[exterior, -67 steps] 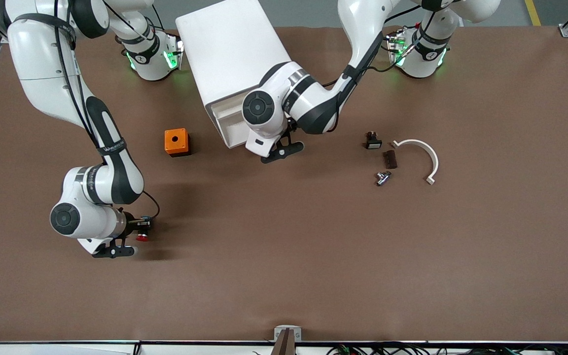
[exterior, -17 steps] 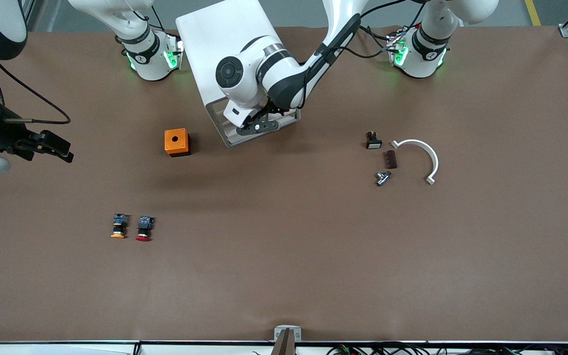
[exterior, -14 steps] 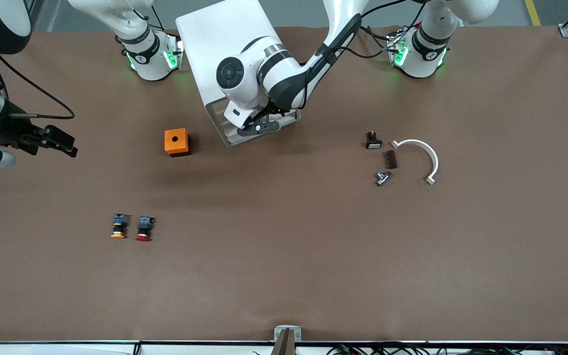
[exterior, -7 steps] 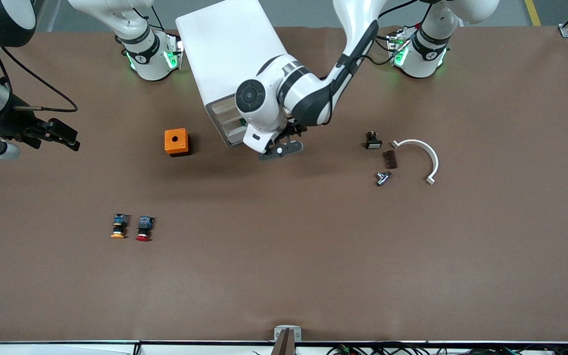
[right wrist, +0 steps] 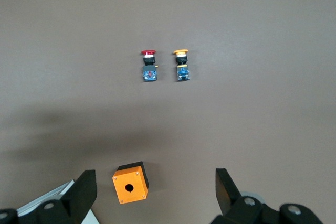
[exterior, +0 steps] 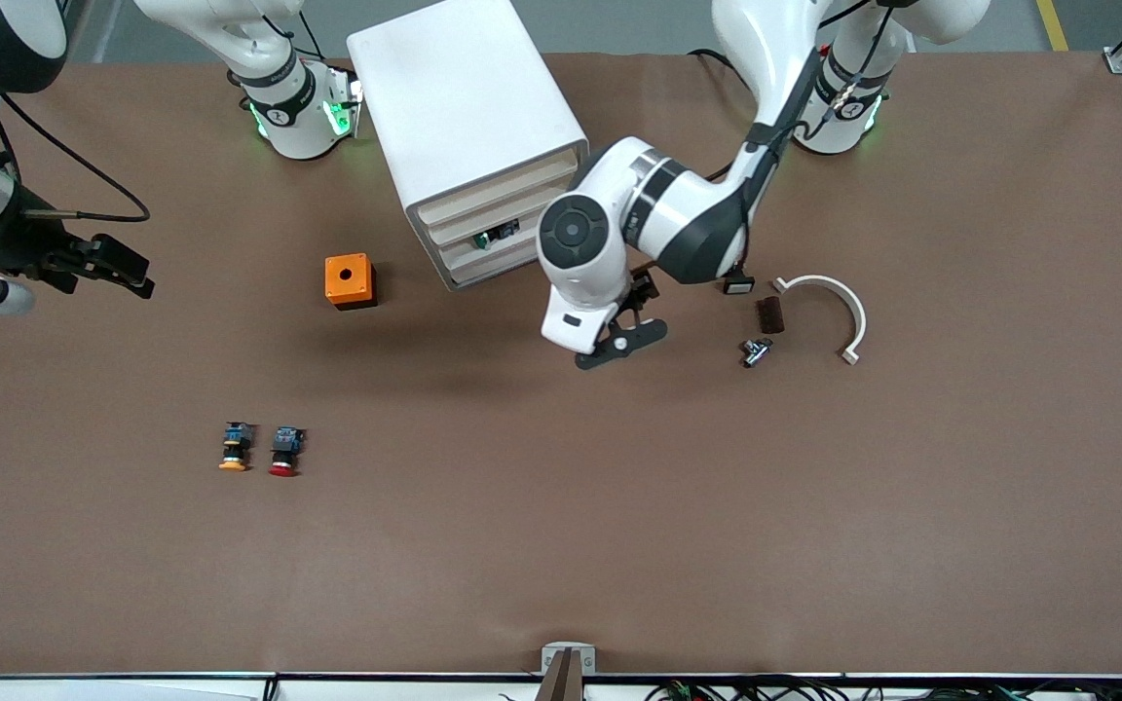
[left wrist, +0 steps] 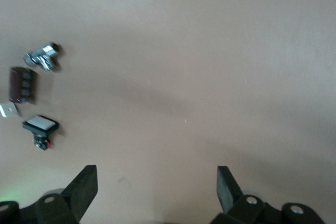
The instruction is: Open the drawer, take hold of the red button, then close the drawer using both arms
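Left gripper (exterior: 631,334): jaws spread, empty, hanging over bare worktop (exterior: 619,506) just off the cabinet (exterior: 468,127) front, small metal fitting (exterior: 756,351) and dark block (exterior: 768,313) off toward the left arm's end. The drawer (exterior: 512,187), top of three, looks pushed flush, likely the reason this arm stands clear; the angle is steep, so not certain. Right gripper (exterior: 103,268): jaws spread, empty, held high over the right arm's end of the worktop. Its wrist view looks down on the button (right wrist: 148,66), red cap, lying on the worktop beside the yellow-capped button (right wrist: 181,66), apart from the orange box (right wrist: 130,183). Button seems parked outside deliberately; task reads as essentially done.
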Controlling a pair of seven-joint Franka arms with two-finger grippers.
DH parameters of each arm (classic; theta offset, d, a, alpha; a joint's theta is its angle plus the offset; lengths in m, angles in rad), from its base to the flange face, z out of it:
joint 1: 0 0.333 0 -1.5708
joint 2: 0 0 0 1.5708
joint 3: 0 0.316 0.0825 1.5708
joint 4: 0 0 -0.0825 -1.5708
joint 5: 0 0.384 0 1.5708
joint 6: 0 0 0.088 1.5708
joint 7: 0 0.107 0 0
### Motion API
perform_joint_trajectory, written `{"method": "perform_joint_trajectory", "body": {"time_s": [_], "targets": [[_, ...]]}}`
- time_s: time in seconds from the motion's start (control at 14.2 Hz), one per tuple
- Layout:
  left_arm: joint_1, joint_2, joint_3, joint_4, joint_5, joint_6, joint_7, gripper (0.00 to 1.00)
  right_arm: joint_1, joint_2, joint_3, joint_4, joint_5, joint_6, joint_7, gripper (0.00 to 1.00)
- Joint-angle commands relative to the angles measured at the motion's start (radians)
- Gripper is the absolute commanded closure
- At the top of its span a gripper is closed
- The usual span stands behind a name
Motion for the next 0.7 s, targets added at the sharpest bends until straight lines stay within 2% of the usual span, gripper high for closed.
{"method": "perform_joint_trajectory", "body": {"time_s": [0.0, 0.28, 0.63], "targets": [[0.065, -0.059, -0.008, -0.03, 0.021, -0.002, 0.016, 0.0, -0.025, -0.019, 0.026, -0.007, -0.009, 0.006, 0.015, 0.0], [0.182, -0.107, -0.008, -0.03, 0.021, -0.002, 0.041, 0.0, -0.016, -0.019, 0.026, -0.009, -0.009, 0.003, 0.02, 0.0], [0.355, -0.163, -0.009, -0.033, 0.021, -0.044, 0.187, 0.0, -0.013, -0.019, 0.026, -0.007, -0.009, 0.006, 0.02, 0.0]]}}
